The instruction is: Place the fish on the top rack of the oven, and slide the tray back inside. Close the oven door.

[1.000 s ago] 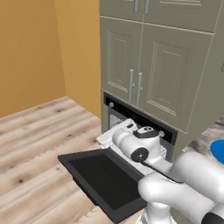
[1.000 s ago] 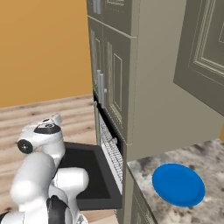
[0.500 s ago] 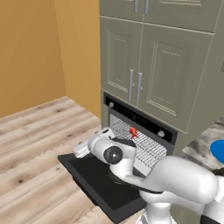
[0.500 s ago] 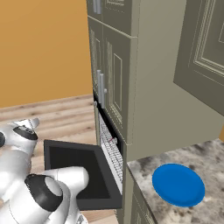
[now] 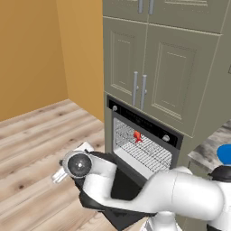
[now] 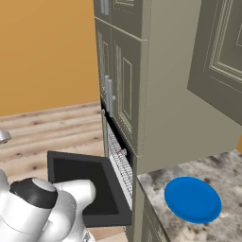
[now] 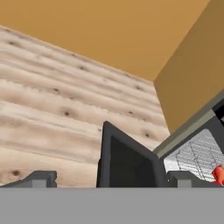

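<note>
The claw (image 7: 109,180) is held apart and empty, low over the wooden floor (image 7: 52,100), with the free edge of the lowered oven door (image 7: 124,164) well beyond its tips. Beyond the door, the fish (image 5: 137,136) is seen on the top rack (image 5: 144,149) inside the oven (image 5: 149,128).

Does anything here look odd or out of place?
Only the oven door hanging wide open, flat over the floor, with the fish sitting on the rack inside. Nothing looks spilled or broken.
</note>
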Motion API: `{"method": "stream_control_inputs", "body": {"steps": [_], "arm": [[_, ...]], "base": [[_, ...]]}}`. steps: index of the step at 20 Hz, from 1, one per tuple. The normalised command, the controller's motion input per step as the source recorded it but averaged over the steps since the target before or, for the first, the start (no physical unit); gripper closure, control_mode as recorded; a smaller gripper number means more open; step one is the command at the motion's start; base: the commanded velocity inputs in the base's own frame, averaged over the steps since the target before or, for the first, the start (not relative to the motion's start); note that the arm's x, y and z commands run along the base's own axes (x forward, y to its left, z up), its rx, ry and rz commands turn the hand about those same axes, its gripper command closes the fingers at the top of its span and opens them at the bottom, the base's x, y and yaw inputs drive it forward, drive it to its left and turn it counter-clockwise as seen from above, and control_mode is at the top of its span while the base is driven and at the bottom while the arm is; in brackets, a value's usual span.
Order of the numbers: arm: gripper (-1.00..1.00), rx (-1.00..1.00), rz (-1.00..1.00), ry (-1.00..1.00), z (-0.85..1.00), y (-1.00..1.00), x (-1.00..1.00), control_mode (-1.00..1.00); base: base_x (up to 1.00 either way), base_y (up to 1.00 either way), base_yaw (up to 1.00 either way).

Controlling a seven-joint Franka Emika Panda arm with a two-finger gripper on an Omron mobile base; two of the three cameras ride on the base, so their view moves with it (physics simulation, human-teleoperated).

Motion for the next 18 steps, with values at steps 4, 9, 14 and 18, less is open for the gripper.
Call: {"method": "stream_control_inputs", "body": {"steps": [4, 9, 14, 18], "arm": [[-1.0, -0.24, 0.0, -0.2, -0.18, 0.33, -1.0, -1.0], [-1.0, -0.29, 0.0, -0.11, -0.48, 0.42, -0.81, -1.0], [-1.0, -0.29, 0.0, 0.2, -0.41, 0.36, -0.1, -1.0], [-1.0, -0.32, 0.0, 0.35, -0.58, 0.34, 0.06, -1.0]], "base": [[0.0, 0.0, 0.0], [0.0, 0.0, 0.0], [0.0, 0.0, 0.0], [0.0, 0.0, 0.0]]}}
